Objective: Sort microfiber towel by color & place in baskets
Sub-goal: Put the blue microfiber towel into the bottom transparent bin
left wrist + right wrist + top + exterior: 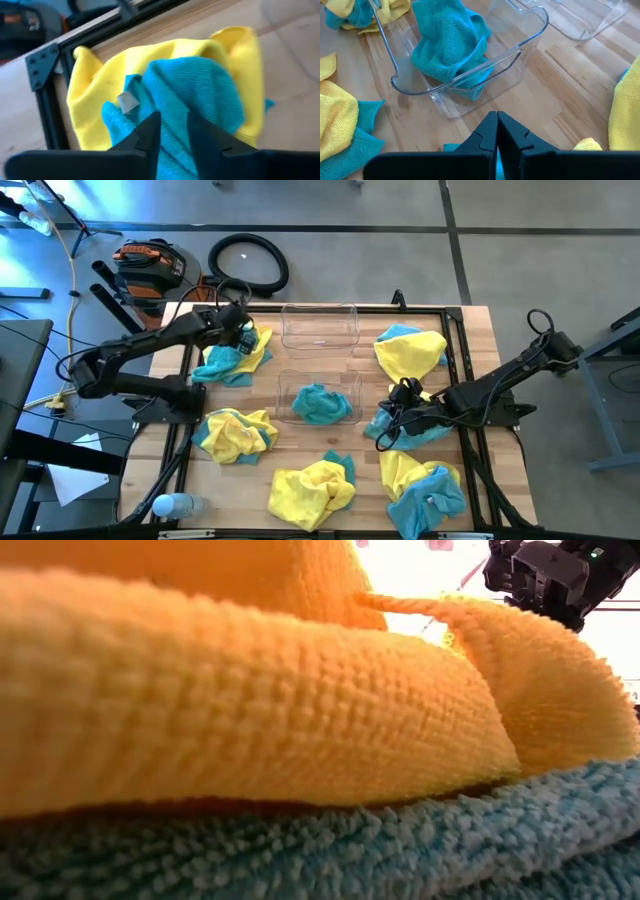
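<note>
Several piles of yellow and turquoise towels lie on the wooden table. Two clear bins stand mid-table. The far bin (320,325) shows nothing inside, and the near bin (318,402) holds a turquoise towel (451,42). My left gripper (240,332) is over the far-left pile (232,360), slightly open above its turquoise towel (200,85), which lies on a yellow one (95,95). My right gripper (497,131) is shut with nothing showing between its fingers. It hovers right of the near bin, by another pile (405,427). My left gripper holds no fold of the turquoise towel (174,112) between its two fingers, which slant down towards it from above. The towel still lies bunched on the yellow towel on the table.
More mixed piles lie at the far right (410,350), near left (235,435), near middle (312,488) and near right (425,485). A plastic bottle (175,505) lies at the near left corner. Towels (250,720) close to the lens fill the low view.
</note>
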`<control>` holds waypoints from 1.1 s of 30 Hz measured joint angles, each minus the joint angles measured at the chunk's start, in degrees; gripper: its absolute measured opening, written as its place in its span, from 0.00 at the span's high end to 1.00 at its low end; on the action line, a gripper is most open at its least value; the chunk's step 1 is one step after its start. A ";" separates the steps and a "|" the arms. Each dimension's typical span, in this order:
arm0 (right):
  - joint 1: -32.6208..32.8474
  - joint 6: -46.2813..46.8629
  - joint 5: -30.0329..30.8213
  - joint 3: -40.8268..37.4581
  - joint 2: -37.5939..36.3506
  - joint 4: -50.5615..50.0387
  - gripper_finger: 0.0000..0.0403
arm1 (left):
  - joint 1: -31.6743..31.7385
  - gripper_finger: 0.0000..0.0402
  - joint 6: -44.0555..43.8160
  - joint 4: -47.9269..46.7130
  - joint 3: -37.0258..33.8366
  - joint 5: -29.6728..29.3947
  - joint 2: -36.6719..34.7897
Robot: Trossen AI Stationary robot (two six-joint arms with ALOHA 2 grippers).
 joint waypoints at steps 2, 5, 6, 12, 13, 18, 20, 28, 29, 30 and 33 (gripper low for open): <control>0.00 0.00 0.01 0.00 0.00 0.00 0.99 | 1.35 0.72 -0.37 -0.13 0.00 1.82 1.21; 0.00 0.00 0.02 0.00 0.00 0.00 0.99 | 2.99 0.64 -0.87 -0.11 0.00 4.67 3.17; 0.00 0.00 0.02 0.00 0.00 0.00 0.99 | 3.36 0.62 -0.95 -0.11 0.00 5.08 4.06; 0.00 0.00 0.02 0.02 0.11 -0.01 0.99 | 3.88 0.53 -1.37 -0.11 0.00 5.39 9.55; 0.00 0.00 0.02 0.02 0.11 0.00 0.99 | 3.88 0.53 -1.37 -0.07 -0.02 5.40 10.42; 0.00 0.00 0.83 0.02 0.11 0.08 0.99 | 3.86 0.54 -0.73 -0.03 -0.02 5.49 14.47; 0.00 0.00 2.36 0.02 0.11 0.26 0.99 | 3.86 0.58 -0.79 -0.04 -0.02 5.73 15.65; -0.02 0.26 3.03 0.04 0.11 0.24 0.99 | 3.84 0.96 -0.88 -0.52 -0.02 8.92 16.48; -0.02 0.28 3.03 0.04 0.11 0.24 0.99 | 3.84 0.97 -0.88 -0.69 -0.02 8.93 16.04; -0.02 0.28 3.03 0.04 0.11 0.24 0.99 | 3.84 0.97 -0.84 -1.08 -0.02 8.93 15.47; -0.02 0.19 3.03 0.04 0.11 0.24 0.99 | 3.78 0.98 -0.71 -2.84 -0.04 8.74 13.06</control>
